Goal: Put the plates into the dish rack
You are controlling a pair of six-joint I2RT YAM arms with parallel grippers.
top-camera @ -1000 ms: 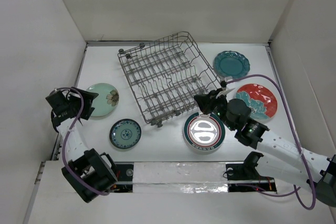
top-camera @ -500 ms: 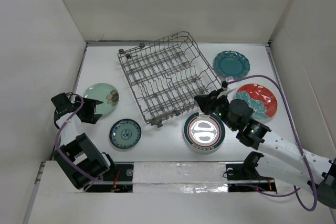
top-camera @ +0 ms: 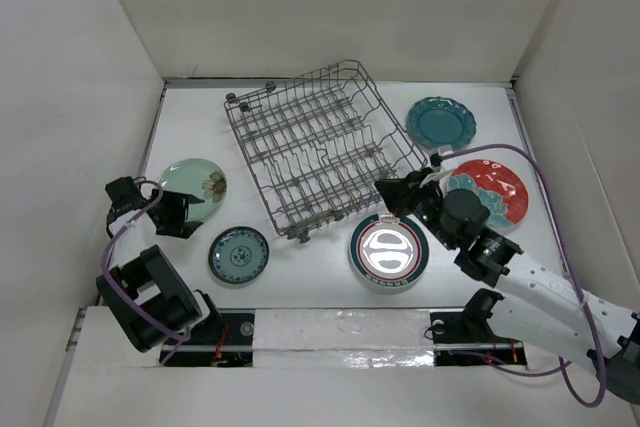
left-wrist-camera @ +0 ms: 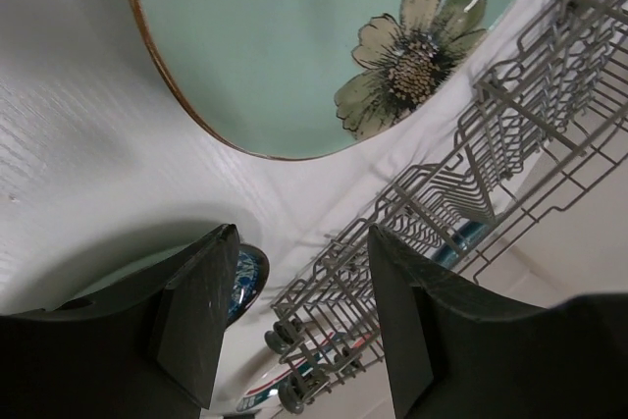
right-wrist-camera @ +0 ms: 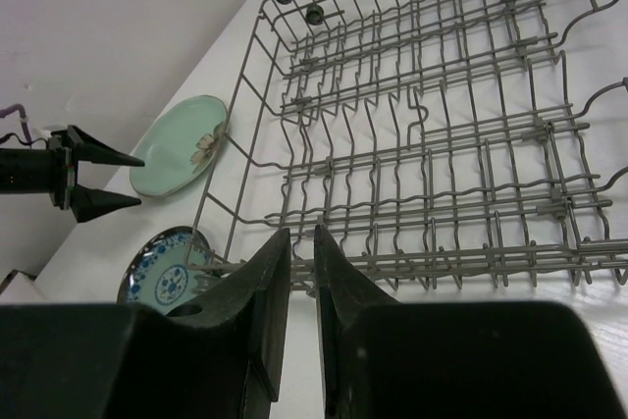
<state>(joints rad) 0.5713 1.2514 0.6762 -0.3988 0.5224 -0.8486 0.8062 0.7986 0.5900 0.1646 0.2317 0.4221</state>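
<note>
The green plate (top-camera: 195, 189) is lying flat on the desk (top-camera: 320, 282) at the left side, just beside the rack (top-camera: 320, 147) and not yet in it. Being round, it is offering no long axis, so any part of the rim should serve. The left claw (top-camera: 190, 215) is hanging at the plate's near edge, released, its fingers (left-wrist-camera: 201, 311) spread with nothing between them. In the left wrist view the plate is lying straight ahead of that gap. This arm is much the nearer one. The right claw (top-camera: 395, 192) is hovering by the rack's near right corner, fingers almost together and gripping nothing.

The desk is looking smooth and white and the rim is sitting low on it, so I judge that one finger needs to be getting under the edge while the other is coming over the top. Room is looking tight: the blue plate (top-camera: 239, 254) is lying near the claw, the side wall (top-camera: 80, 147) is standing close on the left, and the rack's tines are rising on the right.
</note>
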